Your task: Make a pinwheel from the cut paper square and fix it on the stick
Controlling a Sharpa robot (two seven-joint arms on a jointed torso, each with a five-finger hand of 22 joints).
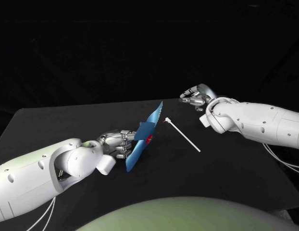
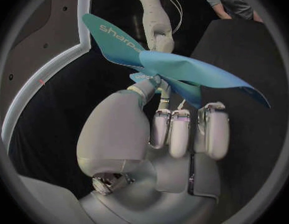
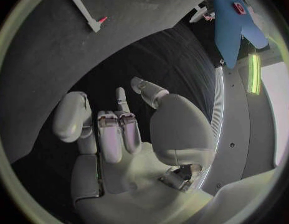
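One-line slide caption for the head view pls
Left hand holds the folded blue paper; white stick lies on the black table beside it; right hand empty, apart from both.

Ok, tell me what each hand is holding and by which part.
The left hand pinches the blue paper pinwheel near its middle, where the flaps meet. The right hand holds nothing; the stick lies on the table.

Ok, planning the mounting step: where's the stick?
Head view: the stick lies on the black table, just right of the blue paper held by the left robot hand, the right robot hand beyond its far end.
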